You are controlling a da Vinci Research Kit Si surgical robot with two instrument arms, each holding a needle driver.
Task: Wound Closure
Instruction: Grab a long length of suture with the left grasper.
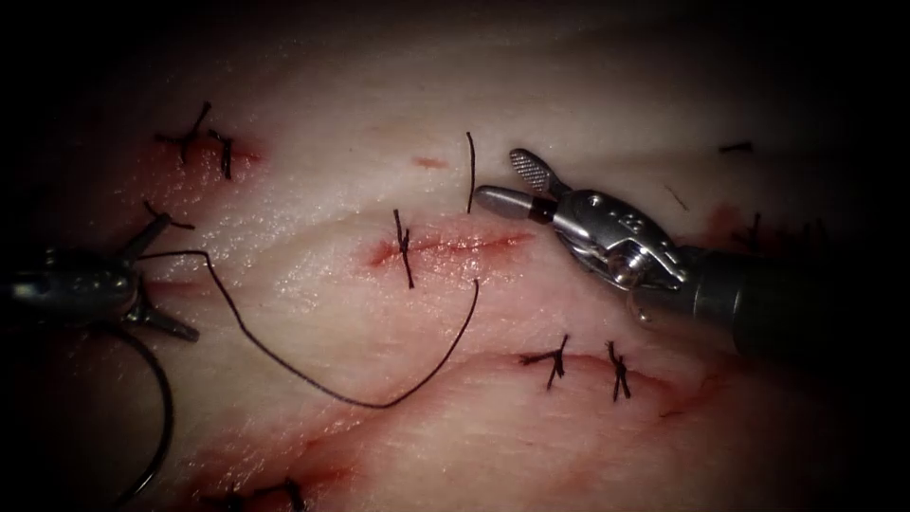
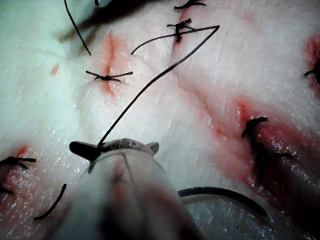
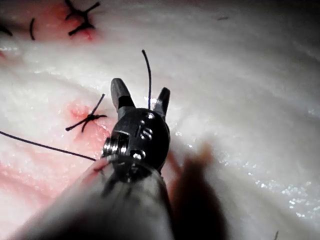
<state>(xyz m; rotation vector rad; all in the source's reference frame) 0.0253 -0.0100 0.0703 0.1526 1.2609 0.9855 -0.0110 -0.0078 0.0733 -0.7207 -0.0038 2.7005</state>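
Note:
The tissue (image 1: 607, 85) has a short cut (image 1: 455, 245) at its middle, with one knotted stitch (image 1: 405, 248) near its left end. My right tool (image 1: 512, 182) hovers just beyond the cut's right end, open and holding nothing. A short thread tail (image 1: 469, 171) rises from the tissue beside it and stands just left of its jaw tips. The long thread (image 1: 313, 379) runs from the cut's near side in a loop leftward to my left tool (image 1: 180, 277), which is open. The curved needle (image 1: 169, 408) lies free on the tissue under that tool, as in the left wrist view (image 2: 225, 192).
Finished knotted stitches sit on other cuts: two at upper left (image 1: 194, 137), two at lower right (image 1: 555, 358) and some at the bottom (image 1: 284, 491). Red fluid stains the tissue around the cuts (image 1: 284, 455). Short cut thread ends lie at upper right (image 1: 735, 147).

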